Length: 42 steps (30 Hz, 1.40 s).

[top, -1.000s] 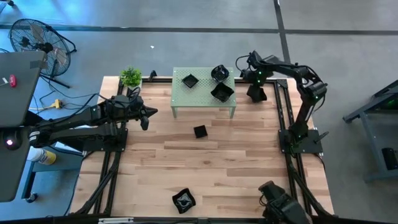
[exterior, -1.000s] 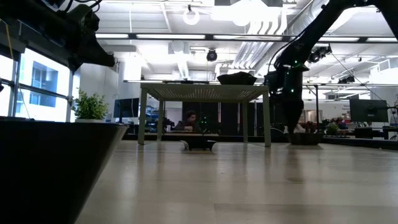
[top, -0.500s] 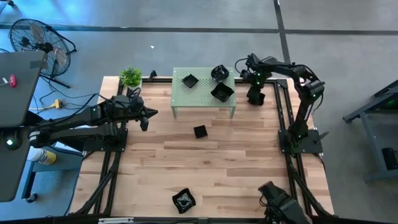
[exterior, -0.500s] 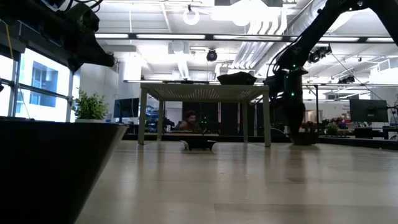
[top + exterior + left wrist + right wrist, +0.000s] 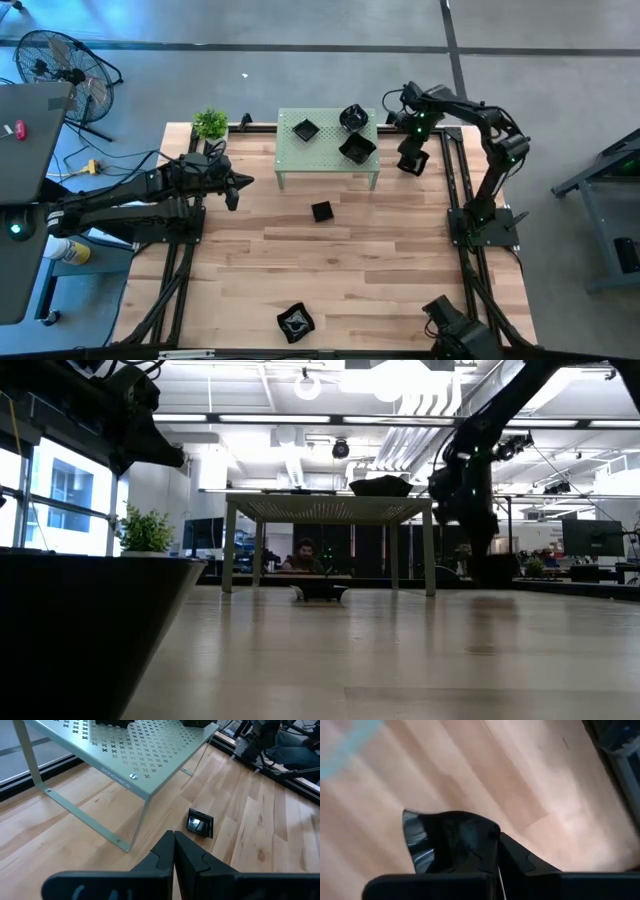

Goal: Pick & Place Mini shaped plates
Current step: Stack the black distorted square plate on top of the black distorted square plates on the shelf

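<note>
fan (image 5: 60, 62) | potted plant (image 5: 210, 124) | green perforated stand (image 5: 325, 158) | wooden table (image 5: 380, 270)

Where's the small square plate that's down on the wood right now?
In the high view, the small square plate lies on the tabletop just in front of the green perforated stand, roughly midway between both arms.

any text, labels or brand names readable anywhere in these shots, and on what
None can be read.
Front edge of the green perforated shelf: a short row of raised letters, too blurred to make out.
The mini shaped plates, the grippers and the wooden table show no lettering.
</note>
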Tool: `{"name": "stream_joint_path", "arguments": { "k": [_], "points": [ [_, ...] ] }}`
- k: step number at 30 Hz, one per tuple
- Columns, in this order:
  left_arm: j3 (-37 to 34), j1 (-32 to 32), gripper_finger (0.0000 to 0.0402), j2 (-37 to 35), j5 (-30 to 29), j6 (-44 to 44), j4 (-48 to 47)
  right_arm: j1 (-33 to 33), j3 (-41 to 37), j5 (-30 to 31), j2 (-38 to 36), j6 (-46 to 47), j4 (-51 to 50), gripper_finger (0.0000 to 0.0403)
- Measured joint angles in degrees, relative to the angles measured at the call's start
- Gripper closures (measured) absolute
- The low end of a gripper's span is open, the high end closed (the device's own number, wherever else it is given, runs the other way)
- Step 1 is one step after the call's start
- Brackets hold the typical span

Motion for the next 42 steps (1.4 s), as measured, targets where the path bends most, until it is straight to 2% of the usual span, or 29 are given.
{"name": "stream_joint_path", "arguments": {
  "k": [5, 9, 13, 18, 23, 28, 32, 42],
  "points": [
    [0.0, 0.0, 0.0401, 0.0, -0.2, 0.0, 0.0, 0.0, 4.9, -4.2, -4.0, 7.6, -10.2, 0.0397],
    [0.0, 0.0, 0.0401, 0.0, -0.2, 0.0, 0.0, 0.2, 8.6, -4.9, -7.9, 12.2, -15.3, 0.04],
    [0.0, 0.0, 0.0401, 0.0, -0.3, 0.0, 0.0, 0.2, 13.0, -6.3, -12.3, 18.0, -18.0, 0.0397],
    [0.0, 0.0, 0.0401, 0.0, -0.4, 0.6, 0.0, 1.1, 20.2, -11.7, -16.6, 29.8, -17.8, 0.0398],
    [0.0, 0.0, 0.0401, 0.0, -0.9, 1.6, 0.2, 8.8, 26.1, -12.2, -17.5, 44.8, -14.3, 0.0396],
    [0.0, 0.0, 0.0401, 0.0, -1.7, 1.6, 0.2, 17.6, 26.6, -12.1, -16.9, 53.1, -5.2, 0.04],
    [0.0, 0.0, 0.0401, 0.0, -1.7, 1.6, 0.5, 20.4, 26.2, -11.6, -13.7, 54.2, -2.0, 0.0399],
    [0.0, 0.0, 0.0401, 0.0, -1.3, 1.6, 0.6, 20.9, 26.1, -11.5, -5.0, 46.7, -2.0, 0.0395]
  ]
}}
